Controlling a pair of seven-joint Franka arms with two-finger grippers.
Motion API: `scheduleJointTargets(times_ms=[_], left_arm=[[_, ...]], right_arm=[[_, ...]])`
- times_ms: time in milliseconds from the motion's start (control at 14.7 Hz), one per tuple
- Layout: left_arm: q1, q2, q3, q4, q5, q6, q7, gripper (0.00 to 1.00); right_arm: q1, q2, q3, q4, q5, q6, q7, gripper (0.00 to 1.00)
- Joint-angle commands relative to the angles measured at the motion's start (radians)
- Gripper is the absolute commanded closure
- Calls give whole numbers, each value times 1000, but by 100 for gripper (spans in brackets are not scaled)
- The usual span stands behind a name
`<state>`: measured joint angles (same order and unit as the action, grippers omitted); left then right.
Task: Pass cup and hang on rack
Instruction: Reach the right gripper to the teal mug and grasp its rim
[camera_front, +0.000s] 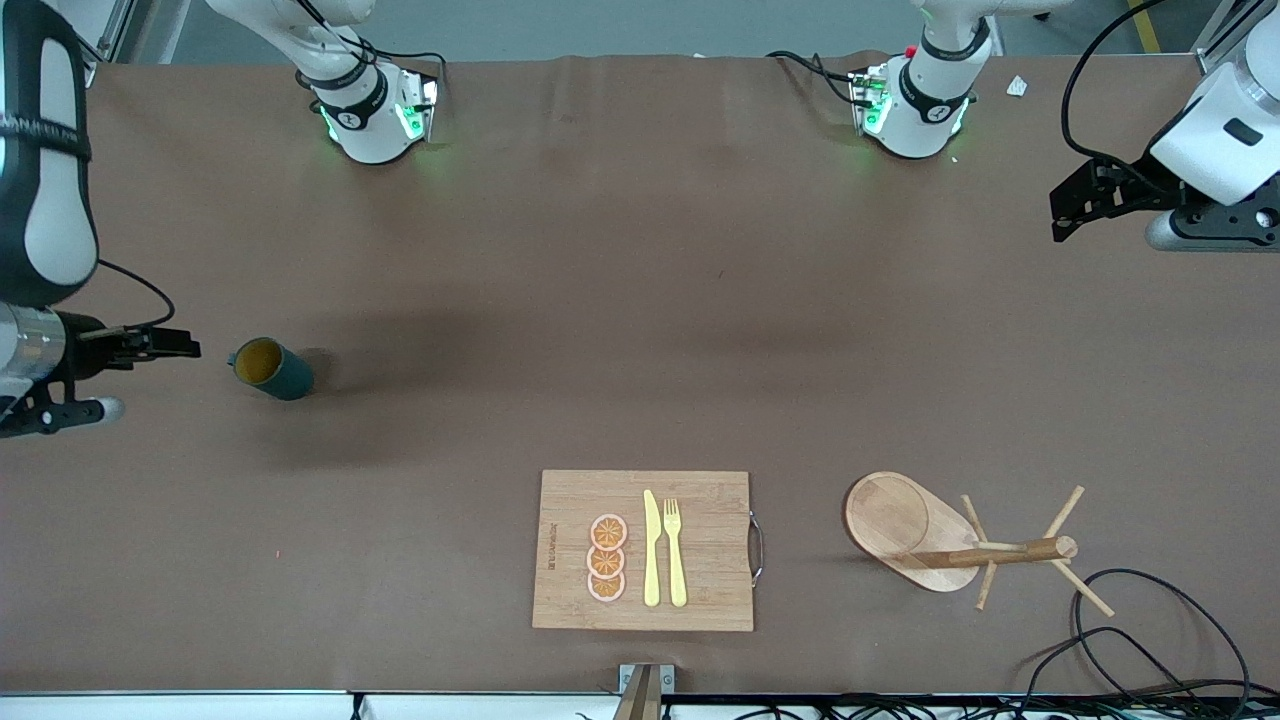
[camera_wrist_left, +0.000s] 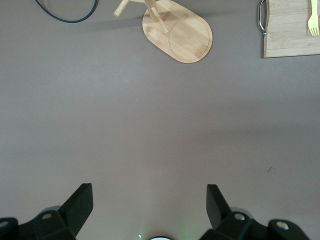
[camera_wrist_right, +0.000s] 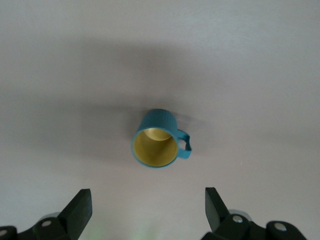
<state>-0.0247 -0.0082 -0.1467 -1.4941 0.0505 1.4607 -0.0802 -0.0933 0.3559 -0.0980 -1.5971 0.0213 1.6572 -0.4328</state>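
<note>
The dark teal cup (camera_front: 272, 369) with a yellow-tan inside stands on the brown table toward the right arm's end. In the right wrist view the cup (camera_wrist_right: 157, 140) shows its open mouth and small side handle. My right gripper (camera_front: 165, 345) hangs well above the cup, apart from it; it is open and empty (camera_wrist_right: 148, 207). The wooden rack (camera_front: 905, 525) stands near the front camera toward the left arm's end, and its oval base shows in the left wrist view (camera_wrist_left: 182, 35). My left gripper (camera_front: 1075, 205) is open and empty (camera_wrist_left: 150, 205), over bare table well away from the rack.
A bamboo cutting board (camera_front: 570, 500) lies near the front edge between cup and rack; it carries orange slices (camera_front: 607, 558), a yellow knife (camera_front: 651, 550) and a fork (camera_front: 675, 550). Black cables (camera_front: 1150, 620) lie by the rack near the table corner.
</note>
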Motion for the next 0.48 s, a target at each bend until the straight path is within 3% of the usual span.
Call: scheduleJointTargets(times_ms=[0, 407], left_arm=[[2, 11, 1, 18, -18, 1, -3, 0], [3, 25, 1, 18, -11, 1, -4, 0]], right_arm=[[-6, 43, 12, -23, 3, 44, -115, 0], [-48, 61, 14, -219, 40, 337, -345, 0]])
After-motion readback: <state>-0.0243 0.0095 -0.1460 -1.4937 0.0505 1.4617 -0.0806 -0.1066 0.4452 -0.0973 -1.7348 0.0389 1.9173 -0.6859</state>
